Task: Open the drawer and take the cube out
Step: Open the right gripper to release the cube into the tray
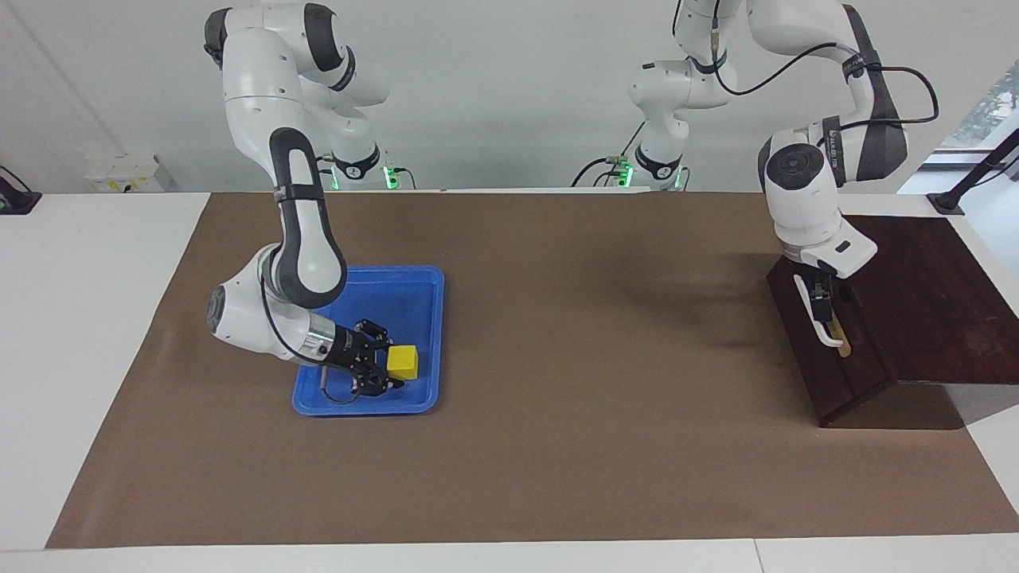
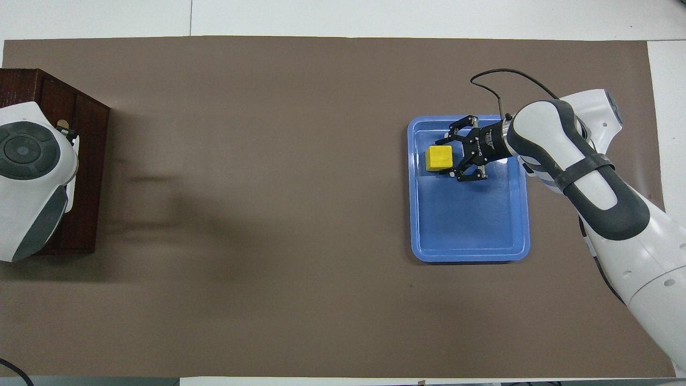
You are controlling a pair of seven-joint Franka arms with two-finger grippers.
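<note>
While its jaws are standing apart on either side of the cube (image 1: 404,363), the right gripper (image 1: 388,365) is reaching low into the blue tray (image 1: 414,298), where the yellow cube is sitting on the tray floor at the end farther from the robots. Toward the left arm's end of the desk (image 1: 557,358), the left gripper (image 1: 820,306) is hanging at the white handle (image 1: 820,318) of the drawer (image 1: 824,350), and its jaws are too hidden to judge.

Right tool (image 1: 390,368) low, arm bent, fingers spread; left tool (image 1: 821,306) pointing down, arm waiting
</note>
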